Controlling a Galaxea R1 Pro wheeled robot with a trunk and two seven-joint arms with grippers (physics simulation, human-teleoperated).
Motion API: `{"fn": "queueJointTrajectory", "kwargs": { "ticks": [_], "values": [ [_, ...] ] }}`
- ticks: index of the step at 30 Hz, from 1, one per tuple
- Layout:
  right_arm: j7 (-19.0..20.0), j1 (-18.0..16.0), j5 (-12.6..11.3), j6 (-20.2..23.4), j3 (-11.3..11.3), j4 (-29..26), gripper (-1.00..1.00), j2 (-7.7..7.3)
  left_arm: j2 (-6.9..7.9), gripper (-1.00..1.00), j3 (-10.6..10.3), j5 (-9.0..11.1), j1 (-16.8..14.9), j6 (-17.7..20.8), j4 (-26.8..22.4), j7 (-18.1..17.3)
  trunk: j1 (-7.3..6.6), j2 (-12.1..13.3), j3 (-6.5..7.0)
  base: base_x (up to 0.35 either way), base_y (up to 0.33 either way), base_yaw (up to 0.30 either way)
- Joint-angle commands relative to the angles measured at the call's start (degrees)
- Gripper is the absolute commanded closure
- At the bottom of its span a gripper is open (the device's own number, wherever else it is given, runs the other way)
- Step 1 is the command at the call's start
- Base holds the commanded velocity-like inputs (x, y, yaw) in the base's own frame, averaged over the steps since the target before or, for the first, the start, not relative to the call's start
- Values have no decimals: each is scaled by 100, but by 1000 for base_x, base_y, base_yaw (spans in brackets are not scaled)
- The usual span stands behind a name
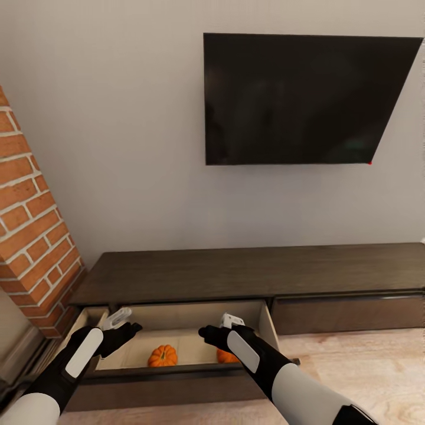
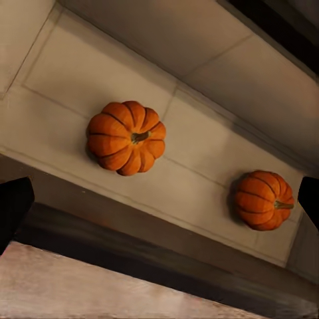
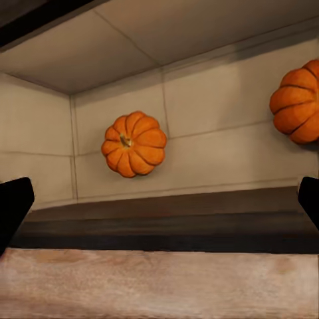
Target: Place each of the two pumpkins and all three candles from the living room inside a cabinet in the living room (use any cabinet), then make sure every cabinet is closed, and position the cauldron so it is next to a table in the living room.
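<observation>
1. The cabinet (image 1: 248, 274) stands under a wall-mounted television (image 1: 307, 97); its left drawer (image 1: 177, 330) is pulled out, pale inside, while the right drawer front (image 1: 348, 313) sits flush.
2. Two pumpkins lie on the open drawer's floor, well apart: the left pumpkin (image 1: 163, 356) and the right pumpkin (image 1: 226, 356), partly hidden by the right arm.
3. The left gripper (image 2: 159, 203) and the right gripper (image 3: 159, 203) hover above the drawer, fingers spread wide, holding nothing.
</observation>
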Motion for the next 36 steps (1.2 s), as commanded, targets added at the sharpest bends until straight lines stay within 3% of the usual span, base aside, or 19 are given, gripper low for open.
{"fn": "queueJointTrajectory", "kwargs": {
  "ticks": [1, 20, 30, 36],
  "values": [
    [-43, -6, -37, 8, 19, -5, -100, 0, 7, -100, -23, 60, -1, 4, -9, 53, -26, 39, 13, -272, 82, 0],
    [-35, -6, -43, 17, -36, -8, -100, 0, -15, -100, -67, 51, -1, 4, -3, 58, -443, 801, 354, -308, 98, 0],
    [-48, -6, -36, 31, -42, 5, -100, -4, -62, -100, -102, -23, -1, 4, -2, 64, -443, 801, 354, -328, 17, 0],
    [-77, -6, -40, 34, -46, 64, -100, -108, -69, -100, -104, -31, -1, 4, -2, 70, -443, 801, 354, -333, 0, 0]
  ]
}}
